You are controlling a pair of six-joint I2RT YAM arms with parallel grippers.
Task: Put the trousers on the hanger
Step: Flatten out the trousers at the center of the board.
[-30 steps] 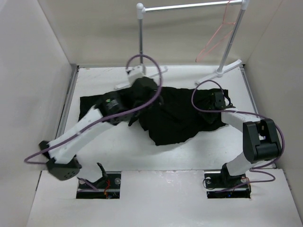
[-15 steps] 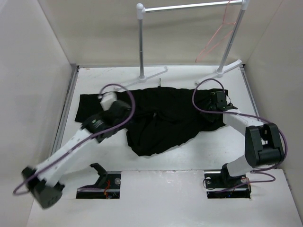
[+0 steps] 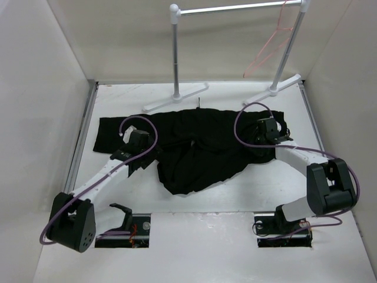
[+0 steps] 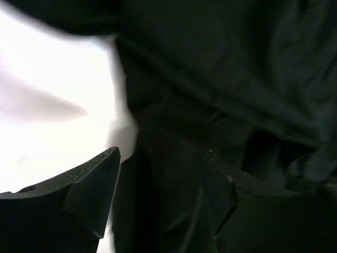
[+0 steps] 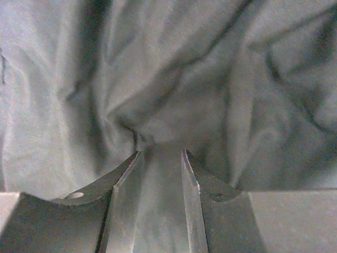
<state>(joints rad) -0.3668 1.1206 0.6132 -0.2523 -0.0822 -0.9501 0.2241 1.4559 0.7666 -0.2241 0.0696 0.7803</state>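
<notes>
**Position.** The large black soft-fabric trousers lie crumpled on the white table, just in front of the feet of the white-posted rack. The thin pink-red wire hanger hangs from the rack's silver crossbar, beside the rack's right post and well apart from the garment.

**Grippers.**
- Left gripper: the fingers are spread and low over the cloth, in front of the rack's left post. Fabric lies between them unclamped, and bare table shows just beside one finger.
- Right gripper: the fingers are partly open over the puckered cloth at the garment end in front of the rack's right post.

**Probable faults from this state.**
1. Slip. If the right gripper closes on only a thin fold, the weight of the garment during a lift towards the rack may pull it free.
2. Poor left grasp. The left gripper sits near a cloth edge. Closing there may catch too little fabric, or several stacked layers at once.
3. Bunching. Raising crumpled cloth from one or two points gives a thick hanging mass, unlikely to pass through the hanger's triangle.
4. Hanger displacement. The hanger hangs free on the crossbar, so a push from cloth or an arm may swing it or unhook it.
5. Rack disturbance. Fabric dragged against the rack's feet may shift or tip the rack.
</notes>
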